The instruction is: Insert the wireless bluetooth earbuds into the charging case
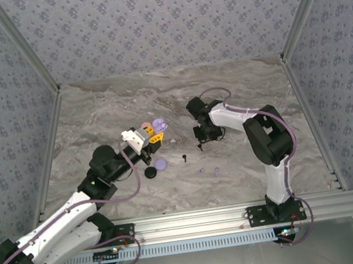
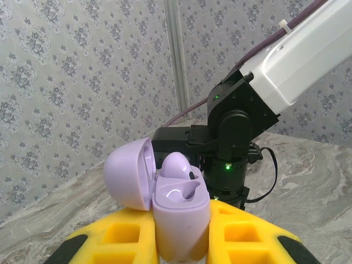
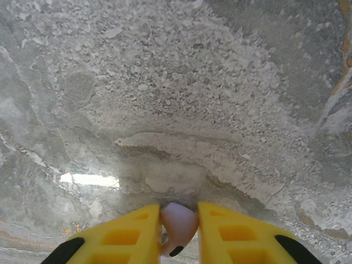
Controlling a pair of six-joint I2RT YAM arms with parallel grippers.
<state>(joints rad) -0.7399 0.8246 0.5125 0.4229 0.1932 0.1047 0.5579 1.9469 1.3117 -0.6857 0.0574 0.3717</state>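
From above, my left gripper [image 1: 153, 135] is clamped on the open lavender charging case [image 1: 158, 124]. A pink disc [image 1: 144, 127] shows just left of the case; a lavender disc [image 1: 160, 164] and a black disc [image 1: 150, 172] lie on the marble table [image 1: 96, 116] nearer my bases than the case. A black earbud [image 1: 184, 157] lies right of the lavender disc, and two tiny lavender earbuds [image 1: 201, 170] lie further right. My right gripper [image 1: 201, 143] hangs to the right of the case, pointing down.

At my left wrist, the yellow fingers [image 2: 247, 236] squeeze the case [image 2: 181, 212] upright; its lid [image 2: 129, 173] is swung open to the left, and one seated earbud [image 2: 175, 164] rests in the case's well.

At my right wrist, the gripper [image 3: 180, 234] is closing on a pale earbud [image 3: 179, 220], between both fingers [image 3: 126, 234] at the table [image 3: 176, 99].
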